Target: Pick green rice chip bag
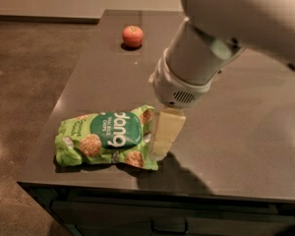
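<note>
Where tool (162, 142) hangs, green rice chip bag (105, 139) lies just beside.

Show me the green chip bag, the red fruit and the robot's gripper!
green rice chip bag (108, 135), camera view, on its dark green oval.
red fruit (132, 36), camera view, middle of its front.
gripper (160, 149), camera view, its pale lower end, beside the bag's right edge.

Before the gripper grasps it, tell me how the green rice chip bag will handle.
The green rice chip bag looks crinkly and puffed, so it is probably light and floppy, likely deforming when squeezed. Its glossy film may slip. The gripper hangs at its edge.
</note>
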Available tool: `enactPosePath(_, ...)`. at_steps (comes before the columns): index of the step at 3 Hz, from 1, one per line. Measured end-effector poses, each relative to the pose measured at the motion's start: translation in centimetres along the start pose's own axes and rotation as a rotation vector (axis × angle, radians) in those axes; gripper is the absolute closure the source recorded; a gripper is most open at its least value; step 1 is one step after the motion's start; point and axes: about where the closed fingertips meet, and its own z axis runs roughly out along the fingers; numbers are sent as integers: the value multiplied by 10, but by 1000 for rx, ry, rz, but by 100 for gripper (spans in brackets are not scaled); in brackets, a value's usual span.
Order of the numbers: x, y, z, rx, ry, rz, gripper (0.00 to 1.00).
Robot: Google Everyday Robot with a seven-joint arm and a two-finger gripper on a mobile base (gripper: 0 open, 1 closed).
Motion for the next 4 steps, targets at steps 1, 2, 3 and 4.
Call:
enactPosePath(1,-25,3,26,-6,6,-35,0)
enactPosePath(2,-43,4,50,-19,25,-66,0)
enactPosePath(3,-52,2,67,-32,47,-86,0)
enactPosePath(4,-57,-4,78,-36,72,-89,18)
